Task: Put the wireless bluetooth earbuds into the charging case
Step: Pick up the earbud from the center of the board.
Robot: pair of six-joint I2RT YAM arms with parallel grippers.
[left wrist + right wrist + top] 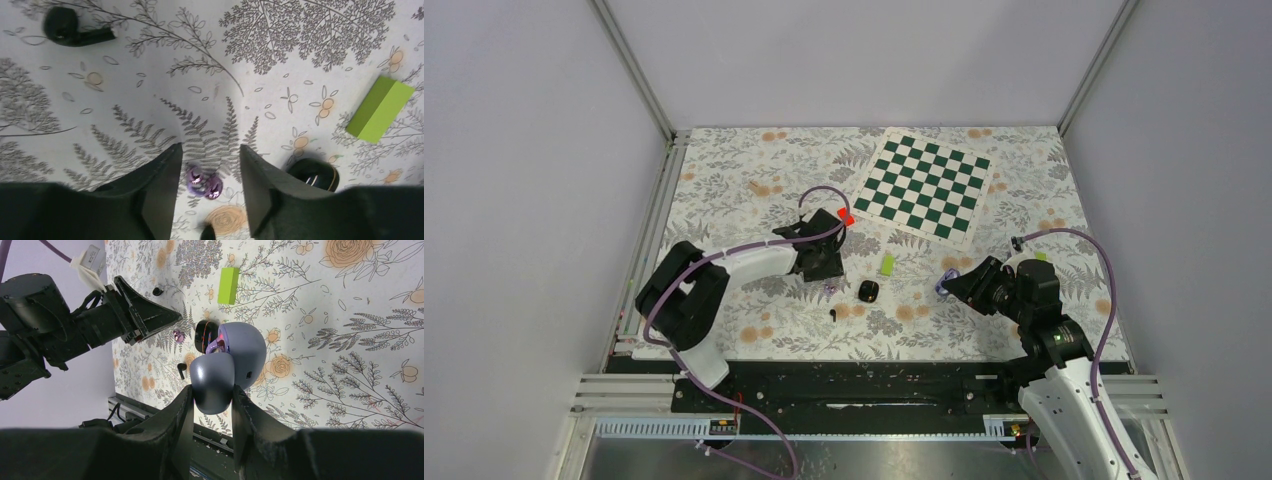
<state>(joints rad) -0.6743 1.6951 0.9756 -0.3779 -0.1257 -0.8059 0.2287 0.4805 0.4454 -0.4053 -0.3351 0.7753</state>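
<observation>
Lilac-grey and hinged open, the charging case (240, 355) is clenched in the right claw (212, 390). The claw's two fingers grip one rounded half while the other half juts beyond them. A glossy purple piece (217, 345) shows at the opening; what it is cannot be told. The case is held over the desk (724, 170), right of its middle and nearer the near edge than the far one.

A loose purple earbud (204, 184) lies on the floral surface left of the middle, in the gap between the spread fingers of the left claw (210, 150). That claw is released and grasps nothing. Whether its fingertips touch the desk cannot be told.

Between the two claws lies a glossy black pod (868, 291), near the purple earbud and well apart from the case. A black stemmed earbud (832, 315) lies on its side, just toward the near edge from the purple one. A lime-green block (887, 264) lies just beyond the pod toward the far edge. A red block (845, 216) shows just beyond the left claw, also toward the far edge. A green-and-white chessboard (924, 185) lies askew toward the far right corner.
</observation>
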